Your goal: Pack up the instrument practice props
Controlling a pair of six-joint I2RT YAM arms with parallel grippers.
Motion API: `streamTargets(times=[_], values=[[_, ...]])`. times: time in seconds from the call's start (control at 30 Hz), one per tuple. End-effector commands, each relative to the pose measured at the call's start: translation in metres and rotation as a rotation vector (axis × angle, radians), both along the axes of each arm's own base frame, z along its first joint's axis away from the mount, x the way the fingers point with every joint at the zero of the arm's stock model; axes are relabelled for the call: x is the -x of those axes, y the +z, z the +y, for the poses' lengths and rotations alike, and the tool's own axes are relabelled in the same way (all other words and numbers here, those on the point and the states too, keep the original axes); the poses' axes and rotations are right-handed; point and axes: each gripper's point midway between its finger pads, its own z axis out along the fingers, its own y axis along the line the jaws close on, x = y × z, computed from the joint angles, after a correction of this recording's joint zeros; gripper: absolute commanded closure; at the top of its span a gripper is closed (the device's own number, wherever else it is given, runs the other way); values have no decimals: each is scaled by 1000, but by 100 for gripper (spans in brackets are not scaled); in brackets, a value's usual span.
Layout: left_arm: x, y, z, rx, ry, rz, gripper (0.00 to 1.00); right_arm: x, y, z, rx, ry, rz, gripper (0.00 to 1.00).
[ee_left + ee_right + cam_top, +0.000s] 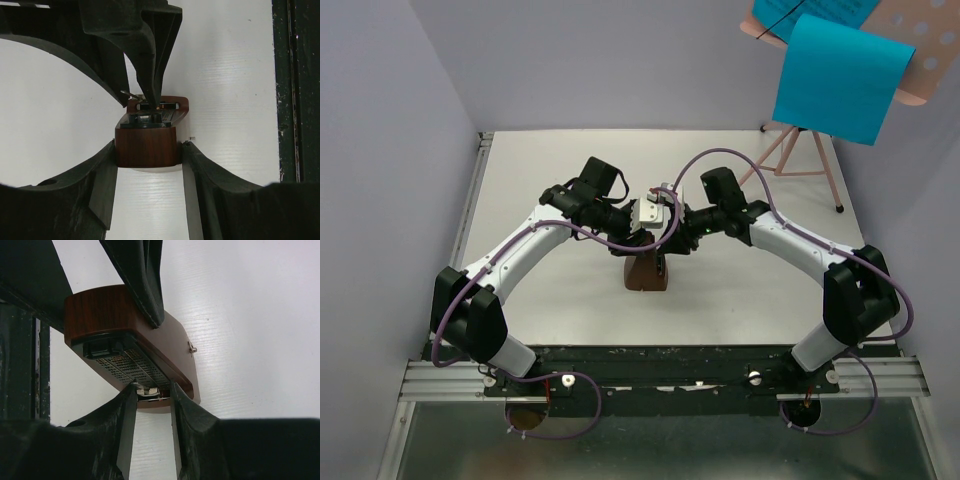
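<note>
The dark-brown wedge-shaped metronome block point(646, 274) stands upright at the table's middle. My left gripper point(641, 243) is shut on its wooden top; in the left wrist view the block point(147, 147) sits between the fingers point(106, 172). My right gripper point(666, 243) comes from the right. Its narrow jaws point(152, 389) are open round the small metal pendulum piece point(148, 390) on the block's open front face point(107, 307). The pink perforated music stand point(920, 45) stands at the far right on thin tripod legs point(802, 150). The bright blue paper sheet point(840, 80) hangs on it.
White walls close the table on the left, back and right. The black and metal mounting rail point(660, 375) runs along the near edge. A second blue sheet point(810, 12) lies higher on the stand. Purple cables loop over both arms.
</note>
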Motion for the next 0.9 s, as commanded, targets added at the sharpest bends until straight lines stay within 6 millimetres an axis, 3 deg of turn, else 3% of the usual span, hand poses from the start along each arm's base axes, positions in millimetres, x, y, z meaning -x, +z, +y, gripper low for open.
streamTargets(times=[0.0,0.87], values=[[-12,2,3,-30,-17,-97,100,-1,3,0,9,13,-27,59],[-13,1,3,-32,-16,-102,100,4,1,-6,25,-1,-29,67]])
